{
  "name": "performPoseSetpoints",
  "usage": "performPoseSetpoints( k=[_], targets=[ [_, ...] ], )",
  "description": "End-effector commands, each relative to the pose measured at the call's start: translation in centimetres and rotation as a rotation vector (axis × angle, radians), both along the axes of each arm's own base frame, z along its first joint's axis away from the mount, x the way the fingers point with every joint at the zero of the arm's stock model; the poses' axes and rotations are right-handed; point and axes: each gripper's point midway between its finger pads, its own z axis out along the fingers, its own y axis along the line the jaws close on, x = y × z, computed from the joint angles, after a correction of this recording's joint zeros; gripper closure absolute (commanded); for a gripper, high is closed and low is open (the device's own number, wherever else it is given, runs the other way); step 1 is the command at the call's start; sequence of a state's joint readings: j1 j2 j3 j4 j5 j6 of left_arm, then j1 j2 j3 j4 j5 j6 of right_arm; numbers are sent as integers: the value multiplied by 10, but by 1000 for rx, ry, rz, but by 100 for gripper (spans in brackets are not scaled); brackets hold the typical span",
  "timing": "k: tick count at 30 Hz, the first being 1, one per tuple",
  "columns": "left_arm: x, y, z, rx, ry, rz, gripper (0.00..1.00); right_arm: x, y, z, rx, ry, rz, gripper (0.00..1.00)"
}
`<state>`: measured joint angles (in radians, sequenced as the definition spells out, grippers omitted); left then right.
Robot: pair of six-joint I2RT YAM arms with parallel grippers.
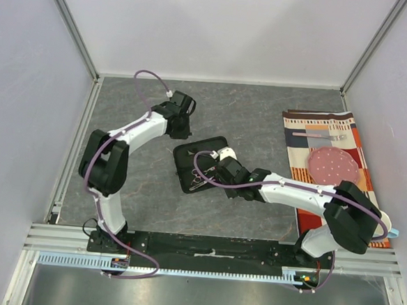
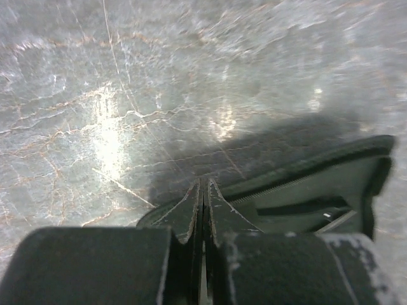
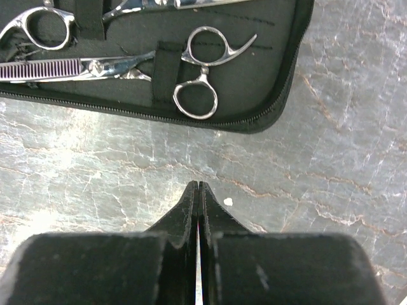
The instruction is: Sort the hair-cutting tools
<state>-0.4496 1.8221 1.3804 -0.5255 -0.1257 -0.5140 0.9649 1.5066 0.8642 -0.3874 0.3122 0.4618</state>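
An open black pouch point(image 1: 205, 151) lies mid-table. In the right wrist view the pouch point(image 3: 270, 57) holds silver thinning scissors point(image 3: 198, 76) with ring handles under a strap. A second pair point(image 3: 38, 27) lies beside them at the top left. In the top view the scissors point(image 1: 196, 182) show faintly. My right gripper point(image 3: 199, 185) is shut and empty over bare table, just off the pouch's zip edge; in the top view it point(image 1: 216, 171) is at the pouch's right side. My left gripper point(image 2: 205, 183) is shut, its tips at the pouch's point(image 2: 305, 190) corner; in the top view it point(image 1: 182, 130) is at the far-left corner.
A striped placemat point(image 1: 355, 132) lies at the far right with a pink plate point(image 1: 332, 163), and a fork beyond the plate. Grey walls stand on the left, back and right of the marbled table point(image 1: 254, 121).
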Motion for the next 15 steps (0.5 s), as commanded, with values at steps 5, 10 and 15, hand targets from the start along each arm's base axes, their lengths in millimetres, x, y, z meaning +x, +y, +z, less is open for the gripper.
performPoseSetpoints(
  k=[5, 10, 15],
  targets=[
    [4, 9, -53, 111, 99, -4, 98, -5, 0, 3, 92, 1, -94, 100],
    [-8, 8, -68, 103, 141, -14, 98, -2, 1, -15, 62, 19, -135, 100],
    [-39, 15, -80, 124, 177, -18, 98, 20, -12, -29, -10, -11, -215, 100]
  ],
)
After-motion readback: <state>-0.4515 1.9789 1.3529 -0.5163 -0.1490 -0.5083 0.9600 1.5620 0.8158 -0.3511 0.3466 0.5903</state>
